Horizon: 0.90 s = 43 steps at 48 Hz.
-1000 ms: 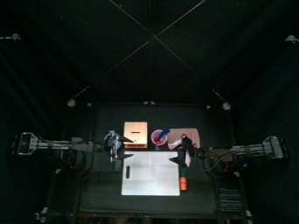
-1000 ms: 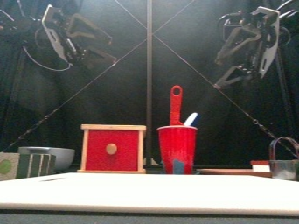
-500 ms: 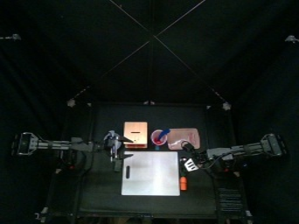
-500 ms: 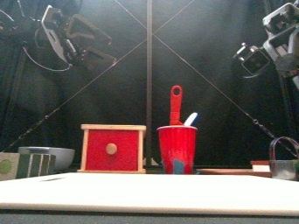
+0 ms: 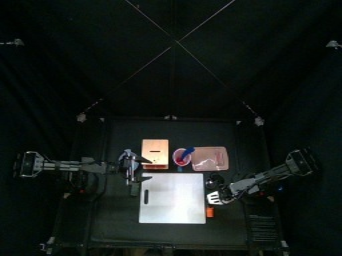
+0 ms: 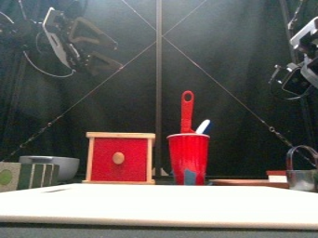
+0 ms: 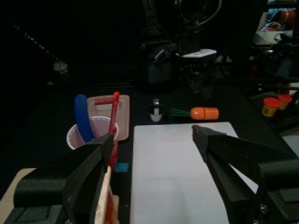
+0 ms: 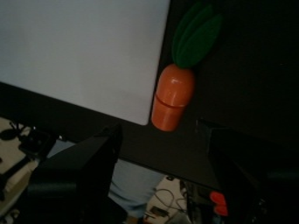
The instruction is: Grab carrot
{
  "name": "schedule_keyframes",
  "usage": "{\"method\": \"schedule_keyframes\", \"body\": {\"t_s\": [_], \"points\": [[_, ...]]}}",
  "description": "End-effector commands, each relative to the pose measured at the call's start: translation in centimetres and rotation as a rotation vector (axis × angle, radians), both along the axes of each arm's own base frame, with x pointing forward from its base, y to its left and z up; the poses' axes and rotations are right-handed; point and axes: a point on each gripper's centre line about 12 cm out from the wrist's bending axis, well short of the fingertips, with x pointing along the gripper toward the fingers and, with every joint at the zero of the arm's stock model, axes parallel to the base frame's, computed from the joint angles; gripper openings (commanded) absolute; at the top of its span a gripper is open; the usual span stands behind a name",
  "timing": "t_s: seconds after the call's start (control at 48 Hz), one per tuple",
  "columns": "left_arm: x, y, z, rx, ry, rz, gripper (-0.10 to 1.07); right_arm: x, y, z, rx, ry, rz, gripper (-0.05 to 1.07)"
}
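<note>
— Carrot — where's it lying from your side?

— Near the table's right edge, just off the right side of the white sheet. In the top view it's the small orange bit, toward the front half of the table. It has a green leafy end and lies flat, alongside the sheet's edge; whether it actually touches the sheet I can't tell.

— And the right gripper?

— Right above it, coming in slantwise from the right edge. Through its own wrist camera the carrot sits between the two dark fingers, but beyond their tips and apart from them. The fingers stand spread, nothing between them.

— Left one?

— The left gripper hangs over the left part of the table, by the back left corner of the sheet. Its fingers are parted as well, holding nothing. From its camera you can see across the sheet to the carrot on the far side.

— What else is on the table?

— Toward the back edge, a red cup with a red-handled utensil standing in it, and a red-faced box with a wooden frame to its left. A small dark handle slot is in the sheet's left margin.
</note>
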Motion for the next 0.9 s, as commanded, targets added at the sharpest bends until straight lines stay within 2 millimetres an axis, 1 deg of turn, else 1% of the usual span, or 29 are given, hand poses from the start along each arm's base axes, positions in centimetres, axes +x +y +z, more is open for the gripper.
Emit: {"method": "schedule_keyframes", "body": {"t_s": [0.0,0.271,0.562,0.708,0.875], "points": [[0.1,0.0,0.5,0.004,-0.018,-0.002,1.03,0.9,0.8,-0.4,-0.016,-0.018,-0.015,0.97],[0.0,0.0,0.2,0.005,-0.010,-0.003,1.03,1.5,1.7,-3.5,-0.053,0.075,-0.077,0.97],[-0.1,-0.2,-0.1,0.004,-0.003,-0.009,1.03,2.7,2.6,-5.8,-0.081,0.141,-0.076,0.96],[-0.1,-0.6,0.0,0.004,-0.004,-0.023,1.03,2.7,3.1,-6.9,-0.077,0.189,-0.082,0.90],[-0.1,-1.0,0.0,0.004,-0.004,-0.038,1.03,3.1,3.3,-6.5,-0.072,0.181,-0.082,0.79]]}}
